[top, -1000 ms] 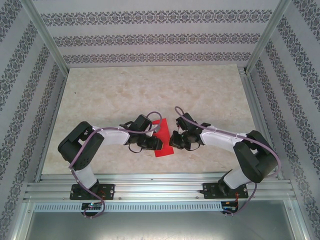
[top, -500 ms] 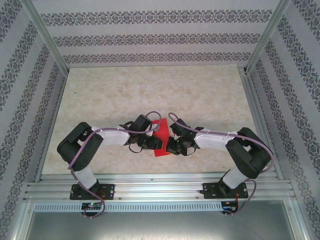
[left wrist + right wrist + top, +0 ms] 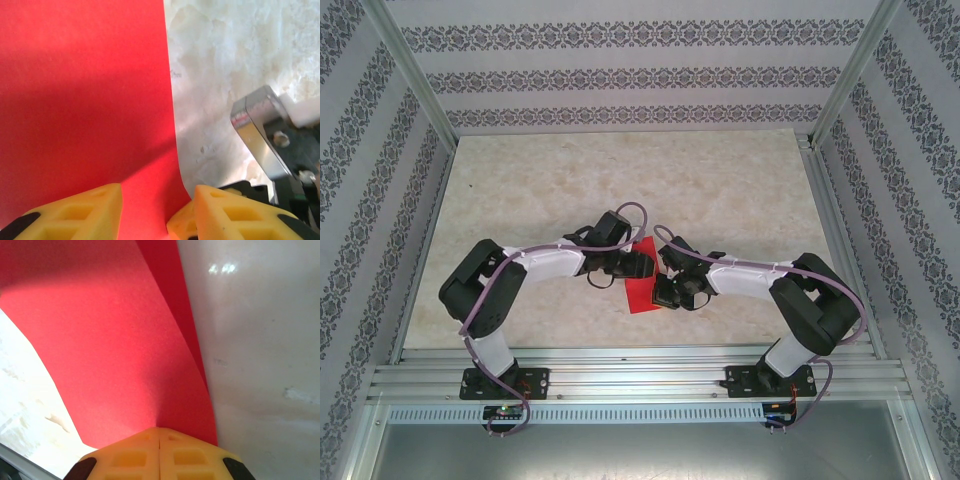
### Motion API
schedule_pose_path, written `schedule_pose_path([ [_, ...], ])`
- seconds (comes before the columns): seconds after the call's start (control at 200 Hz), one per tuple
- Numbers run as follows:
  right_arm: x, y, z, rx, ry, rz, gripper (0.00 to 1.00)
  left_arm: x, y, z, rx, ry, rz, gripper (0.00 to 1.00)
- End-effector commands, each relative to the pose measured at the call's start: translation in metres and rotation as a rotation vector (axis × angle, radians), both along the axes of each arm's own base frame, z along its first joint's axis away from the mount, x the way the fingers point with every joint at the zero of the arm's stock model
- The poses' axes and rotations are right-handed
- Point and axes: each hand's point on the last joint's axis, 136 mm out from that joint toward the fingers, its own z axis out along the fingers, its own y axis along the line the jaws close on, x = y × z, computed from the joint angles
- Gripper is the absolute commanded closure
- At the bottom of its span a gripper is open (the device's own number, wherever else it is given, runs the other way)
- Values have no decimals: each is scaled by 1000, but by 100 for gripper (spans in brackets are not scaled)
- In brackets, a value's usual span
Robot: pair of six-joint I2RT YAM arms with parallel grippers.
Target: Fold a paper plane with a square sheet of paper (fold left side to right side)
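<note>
Lower centre of the overhead frame: the square sheet of paper [image 3: 640, 293], creased into layers, sits on the table [image 3: 570, 180] between both arms. The right gripper [image 3: 159, 442] is pinched tight on its edge. The left gripper [image 3: 150, 220] has its jaws apart, the sheet apparently running between them.

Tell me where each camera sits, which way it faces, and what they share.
Top external: above and behind the robot, looking down on the table; the left arm and right arm show.
Left wrist: looks past the open left gripper at the red paper.
Right wrist: looks past the right gripper, shut on that paper.
All three share the paper.
</note>
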Motion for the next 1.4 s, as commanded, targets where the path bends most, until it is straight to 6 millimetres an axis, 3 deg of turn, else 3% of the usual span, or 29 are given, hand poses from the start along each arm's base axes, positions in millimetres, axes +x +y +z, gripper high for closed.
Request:
schedule_pose_path([
  [0.0,-18,-44,-37,-216,64,-16,94,1,5,-9,21,4,-12,57],
  [0.265,-19,-48,-38,-240,69,-8,94,-7,22,-24,88,-13,-49,59],
  [0.535,-20,-52,-42,-279,87,12,94,4,41,-32,138,-50,-66,60],
  [0.854,-21,-54,-44,-297,97,27,93,29,50,-44,151,-72,-29,60],
  [1.394,-22,-56,-46,-309,101,36,93,81,42,-28,126,-127,40,57],
])
